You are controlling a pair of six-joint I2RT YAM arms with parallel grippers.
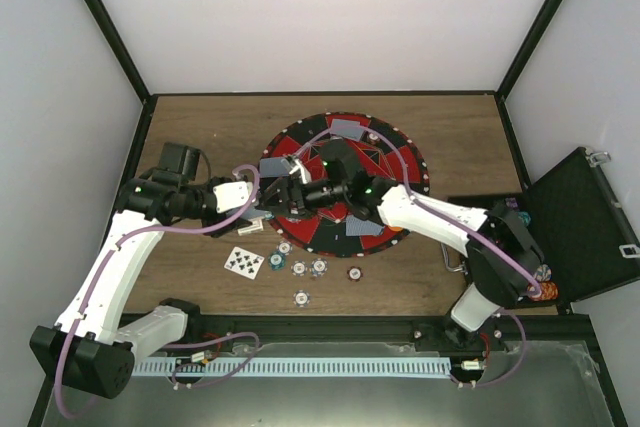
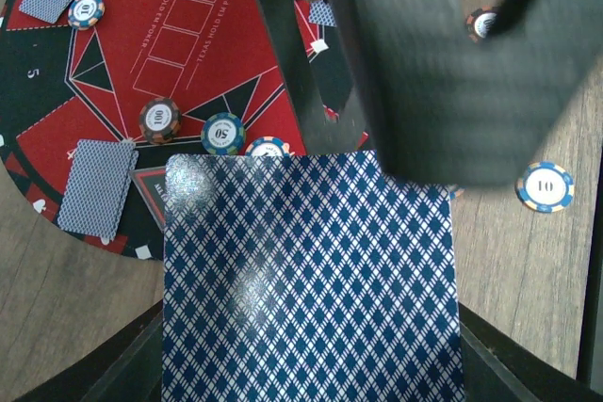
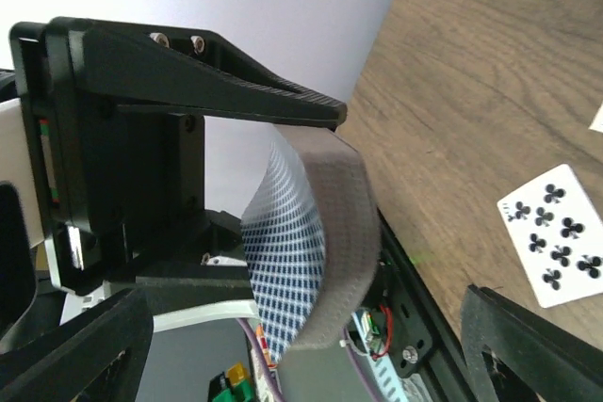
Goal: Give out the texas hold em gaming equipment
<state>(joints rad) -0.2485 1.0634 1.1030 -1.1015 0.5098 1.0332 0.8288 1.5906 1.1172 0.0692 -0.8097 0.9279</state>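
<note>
My left gripper (image 1: 245, 210) is shut on playing cards with blue diamond backs (image 2: 311, 280), held above the left edge of the round mat (image 1: 400, 162). My right gripper (image 1: 302, 190) is open, its fingers (image 2: 424, 63) standing around the far end of those cards (image 3: 297, 261). Face-down cards (image 1: 349, 128) (image 2: 94, 185) lie on the mat. A face-up clubs card (image 1: 243, 262) (image 3: 556, 233) lies on the wood. Several striped poker chips (image 1: 300, 267) lie in front of the mat, and others (image 2: 159, 120) lie on the mat.
An open black case (image 1: 580, 222) lies at the right, with chips (image 1: 541, 290) at its near corner. A single chip (image 2: 545, 185) sits on bare wood. Black frame posts stand at the table's far corners.
</note>
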